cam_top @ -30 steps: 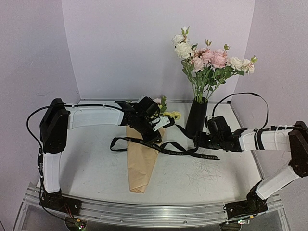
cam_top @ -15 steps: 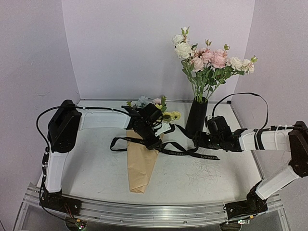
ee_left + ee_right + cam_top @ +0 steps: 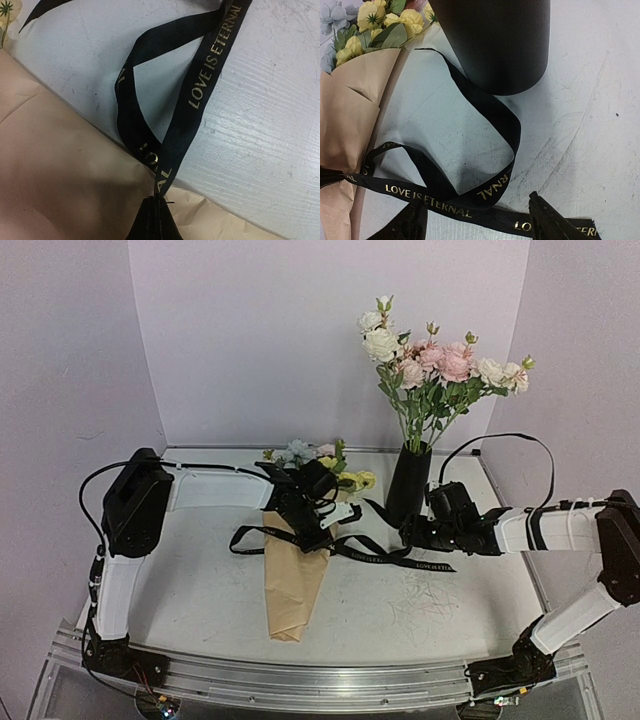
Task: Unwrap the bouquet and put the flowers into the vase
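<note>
As the left fingers (image 3: 146, 227) pinch shut on the black gold-lettered ribbon (image 3: 200, 95), the tan kraft-paper cone bouquet (image 3: 293, 575) lies wrapped on the white tabletop (image 3: 190, 590).
Left tips are clamped tight on that ribbon, right over the paper! The cone's point faces the near edge, with yellow and pale blue blooms (image 3: 395, 20) at its far mouth. Ribbon loops trail right to the tall matte black vase (image 3: 407, 485), which holds cream-white and pink roses (image 3: 430, 360). The right fingers (image 3: 552, 222) are spread wide near the vase's foot, ribbon running between them, gripping nothing.
</note>
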